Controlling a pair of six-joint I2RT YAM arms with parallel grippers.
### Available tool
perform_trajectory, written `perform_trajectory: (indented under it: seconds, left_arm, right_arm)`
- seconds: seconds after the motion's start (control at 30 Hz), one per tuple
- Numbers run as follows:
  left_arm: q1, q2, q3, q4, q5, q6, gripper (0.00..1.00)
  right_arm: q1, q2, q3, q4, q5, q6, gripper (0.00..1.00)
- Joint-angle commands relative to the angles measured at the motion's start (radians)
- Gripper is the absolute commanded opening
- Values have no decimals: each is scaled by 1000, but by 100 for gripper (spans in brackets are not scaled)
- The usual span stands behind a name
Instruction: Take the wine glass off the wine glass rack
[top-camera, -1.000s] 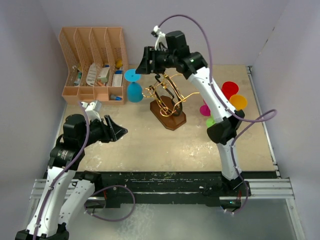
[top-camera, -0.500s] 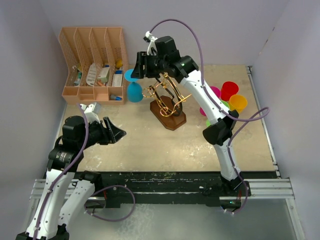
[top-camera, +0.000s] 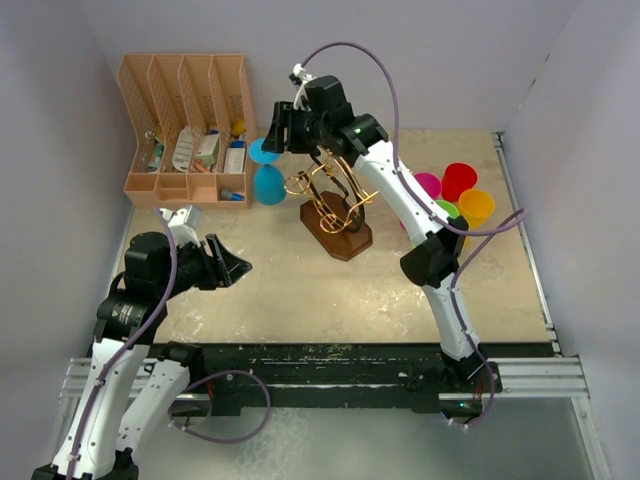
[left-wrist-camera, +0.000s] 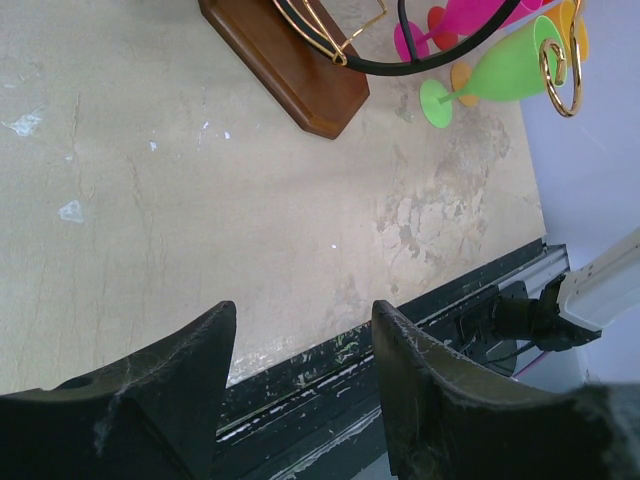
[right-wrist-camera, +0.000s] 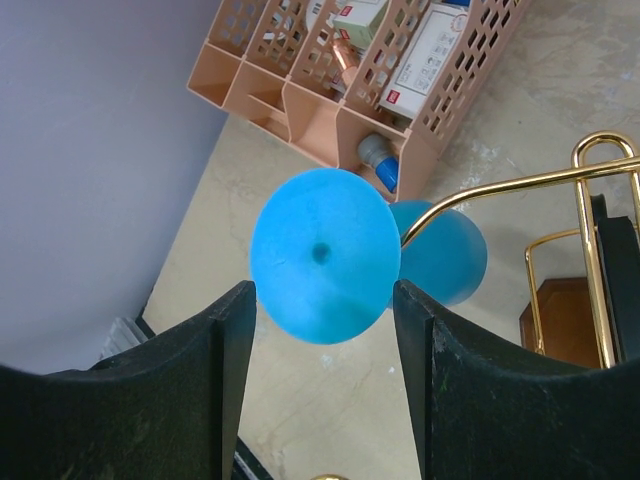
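Note:
A blue wine glass (top-camera: 266, 167) hangs upside down from a left arm of the gold wire wine glass rack (top-camera: 330, 195), which stands on a dark brown wooden base (top-camera: 337, 229). In the right wrist view the glass's round foot (right-wrist-camera: 325, 255) faces the camera, with the bowl (right-wrist-camera: 445, 253) behind it and a gold rack arm (right-wrist-camera: 520, 183) running right. My right gripper (top-camera: 274, 133) is open just above the foot, its fingers (right-wrist-camera: 220, 330) on either side without touching. My left gripper (top-camera: 234, 265) is open and empty, raised over the table's left side, far from the rack.
A tan slotted organiser (top-camera: 187, 128) with small items stands just left of the blue glass. Pink, red, orange and green plastic glasses (top-camera: 450, 195) stand at the right of the rack. Walls close in at the back and both sides.
My right gripper has moved left and slightly down over the rack, closer to the blue glass's foot. The left arm has stayed in place.

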Motion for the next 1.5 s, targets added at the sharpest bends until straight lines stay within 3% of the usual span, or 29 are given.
perform_trajectory:
  seconds: [0.0, 0.7, 1.13, 1.47]
  left_arm:
    - [6, -12, 38, 11, -8, 13, 60]
    - [6, -7, 33, 19, -10, 13, 60]
    - [6, -6, 32, 19, -11, 12, 60]
    - [6, -12, 32, 16, -14, 10, 60]
  right_arm:
    - [4, -4, 21, 64, 1, 28, 59]
    - [1, 7, -22, 132, -73, 52, 57]
    - [-3, -6, -39, 84, 2, 36, 56]
    - [-2, -24, -92, 180, -109, 59, 55]
